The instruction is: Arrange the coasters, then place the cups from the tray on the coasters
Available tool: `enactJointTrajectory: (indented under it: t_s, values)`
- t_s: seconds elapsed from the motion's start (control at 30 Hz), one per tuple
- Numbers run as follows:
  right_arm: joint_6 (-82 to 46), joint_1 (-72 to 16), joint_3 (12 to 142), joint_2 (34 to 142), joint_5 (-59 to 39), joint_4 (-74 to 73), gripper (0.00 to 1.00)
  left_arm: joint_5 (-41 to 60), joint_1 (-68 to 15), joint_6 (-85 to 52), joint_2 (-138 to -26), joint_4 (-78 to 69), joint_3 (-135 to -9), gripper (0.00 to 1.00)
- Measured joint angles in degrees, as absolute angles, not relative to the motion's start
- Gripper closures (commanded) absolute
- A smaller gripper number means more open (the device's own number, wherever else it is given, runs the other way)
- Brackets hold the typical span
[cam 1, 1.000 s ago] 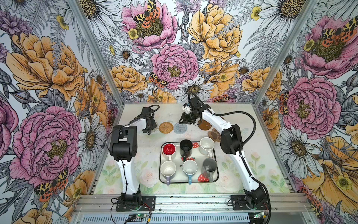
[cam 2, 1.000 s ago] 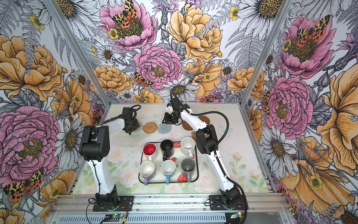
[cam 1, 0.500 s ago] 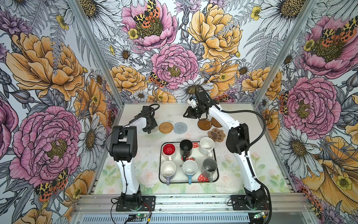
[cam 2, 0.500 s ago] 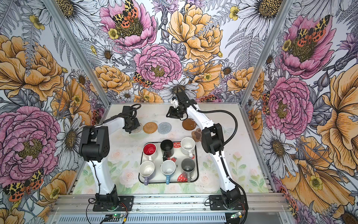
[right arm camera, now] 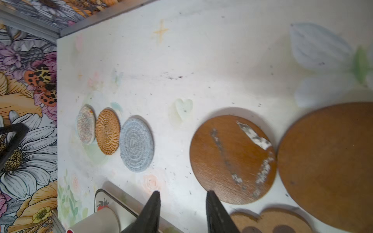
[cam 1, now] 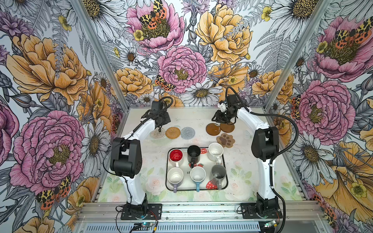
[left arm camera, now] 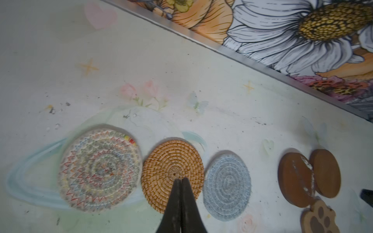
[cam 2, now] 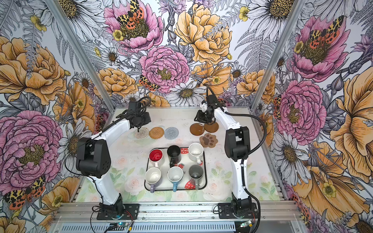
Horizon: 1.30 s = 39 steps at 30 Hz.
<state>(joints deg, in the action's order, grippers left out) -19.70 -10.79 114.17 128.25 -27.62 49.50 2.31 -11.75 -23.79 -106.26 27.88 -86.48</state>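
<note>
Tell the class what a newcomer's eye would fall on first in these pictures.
The loud floral wallpaper covering the walls comes first. Next, the cream strawberry-print tray at mid-table, where a red-inside white handled mug stands out among six. Beyond it, a woven tan rattan coaster sits beside a grey spiral coaster.

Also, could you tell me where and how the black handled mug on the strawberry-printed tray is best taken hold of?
Likely by the rim, from straight above: the black handled mug stands upright, mouth open, so one finger fits inside. Pinch its far wall; the handle points toward the near row, and the red-inside white mug and speckled white mug flank it.
</note>
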Motion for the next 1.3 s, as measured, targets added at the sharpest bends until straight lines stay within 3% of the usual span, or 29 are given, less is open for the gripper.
enactJointTrajectory:
  t_s: [0.1,0.27,0.67,1.3]
  values:
    - [-18.65,-9.80,110.93,128.25,-26.79,49.45,0.51,5.37,-14.76,-22.50,-107.26,28.23,-90.76,0.77]
    - [-17.96,-9.06,106.56,128.25,-26.57,48.40,0.50,10.26,-19.51,-20.62,-113.54,27.77,-100.71,0.63]
    - [-18.57,-6.15,100.44,128.25,-27.22,43.13,0.50,15.35,-25.43,-19.38,-132.49,31.68,-116.42,0.57]
    - [-20.10,-5.39,100.33,129.19,-32.25,39.53,0.53,16.58,-28.71,-19.73,-144.94,32.36,-128.40,0.55]
